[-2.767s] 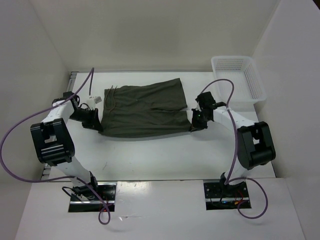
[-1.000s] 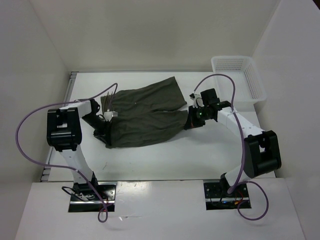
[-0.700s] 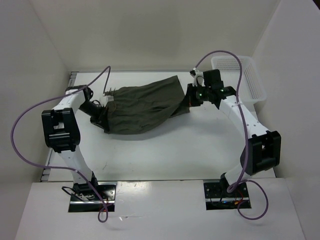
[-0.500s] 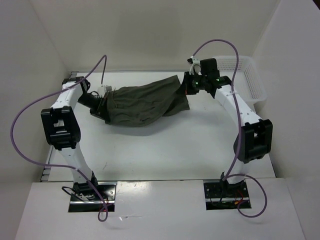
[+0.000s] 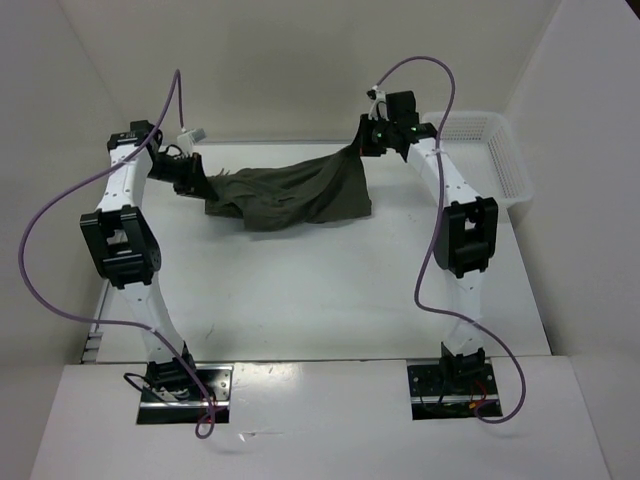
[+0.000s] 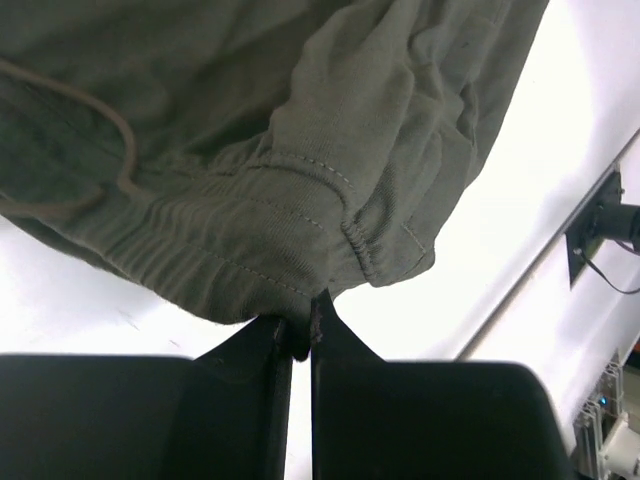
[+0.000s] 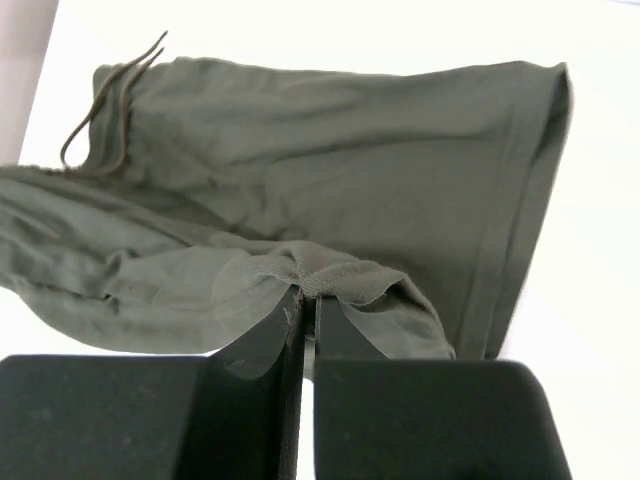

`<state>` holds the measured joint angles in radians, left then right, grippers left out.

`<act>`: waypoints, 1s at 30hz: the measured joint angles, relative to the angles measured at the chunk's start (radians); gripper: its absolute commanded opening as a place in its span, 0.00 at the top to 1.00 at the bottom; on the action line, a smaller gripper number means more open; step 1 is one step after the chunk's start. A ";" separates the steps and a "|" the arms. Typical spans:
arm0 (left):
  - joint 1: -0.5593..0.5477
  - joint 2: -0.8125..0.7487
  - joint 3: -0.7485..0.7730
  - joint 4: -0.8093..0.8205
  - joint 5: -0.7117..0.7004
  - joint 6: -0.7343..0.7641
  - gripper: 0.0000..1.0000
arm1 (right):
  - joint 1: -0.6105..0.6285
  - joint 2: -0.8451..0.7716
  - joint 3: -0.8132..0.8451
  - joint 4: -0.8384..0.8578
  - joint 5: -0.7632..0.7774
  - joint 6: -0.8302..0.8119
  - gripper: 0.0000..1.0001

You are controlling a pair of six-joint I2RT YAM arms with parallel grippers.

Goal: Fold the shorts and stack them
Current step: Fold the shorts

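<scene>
The dark olive-green shorts (image 5: 290,195) hang stretched between my two grippers at the far side of the table, with the lower part bunched on the tabletop. My left gripper (image 5: 196,178) is shut on the waistband end, seen pinched in the left wrist view (image 6: 303,325); the drawstring (image 6: 90,110) shows there. My right gripper (image 5: 362,146) is shut on a leg hem, seen pinched in the right wrist view (image 7: 308,290). Both arms reach far back and hold the cloth above the table.
A white mesh basket (image 5: 490,150) stands at the far right of the white table (image 5: 330,290). White walls enclose the back and both sides. Purple cables loop from both arms.
Both grippers have lifted the near edge of the shorts and carried it toward the far side of the table, so the flat cloth is now bunched and raised near the back wall.
</scene>
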<state>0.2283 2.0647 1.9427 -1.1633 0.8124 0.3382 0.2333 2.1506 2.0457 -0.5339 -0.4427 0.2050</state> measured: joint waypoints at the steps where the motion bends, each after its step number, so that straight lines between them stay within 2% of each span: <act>1: 0.000 0.015 0.018 0.007 0.003 -0.005 1.00 | -0.002 0.023 0.035 0.000 0.007 0.000 1.00; 10: 0.027 0.204 0.163 0.031 0.024 -0.032 0.99 | -0.004 0.237 0.352 -0.013 0.094 -0.005 1.00; 16: 0.053 0.246 0.221 0.093 0.049 -0.056 0.99 | -0.004 0.414 0.576 -0.013 0.167 -0.003 1.00; 20: 0.058 0.271 0.270 0.150 0.046 -0.095 0.94 | -0.003 0.499 0.672 -0.014 0.221 0.006 1.00; 21: 0.058 0.280 0.278 0.164 0.046 -0.108 0.89 | -0.001 0.521 0.695 -0.014 0.234 0.010 1.00; 22: 0.058 0.290 0.282 0.177 0.046 -0.117 0.88 | 0.001 0.539 0.715 -0.013 0.251 0.014 0.97; 23: 0.058 0.301 0.283 0.188 0.045 -0.130 0.87 | 0.004 0.558 0.737 -0.013 0.271 0.021 0.88; 24: 0.058 0.315 0.283 0.198 0.046 -0.138 0.81 | 0.007 0.578 0.760 -0.013 0.293 0.029 0.63; 25: 0.058 0.331 0.283 0.207 0.046 -0.146 0.75 | 0.011 0.599 0.786 -0.013 0.315 0.042 0.55; 26: 0.058 0.351 0.289 0.211 0.043 -0.159 0.64 | 0.015 0.625 0.820 -0.008 0.343 0.042 0.44; 27: 0.059 0.372 0.299 0.216 0.041 -0.163 0.55 | 0.018 0.645 0.845 -0.004 0.360 0.047 0.23; 28: 0.061 0.396 0.318 0.222 0.040 -0.171 0.50 | 0.023 0.667 0.872 -0.003 0.380 0.048 0.17; 29: 0.064 0.419 0.336 0.233 0.035 -0.184 0.36 | 0.026 0.682 0.888 0.000 0.392 0.050 0.13; 30: 0.068 0.436 0.349 0.241 0.029 -0.185 0.29 | 0.032 0.694 0.903 0.000 0.405 0.051 0.07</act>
<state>0.2966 2.5004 2.2921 -0.9222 0.8410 0.1535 0.2649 2.8441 2.9482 -0.5335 -0.0376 0.2558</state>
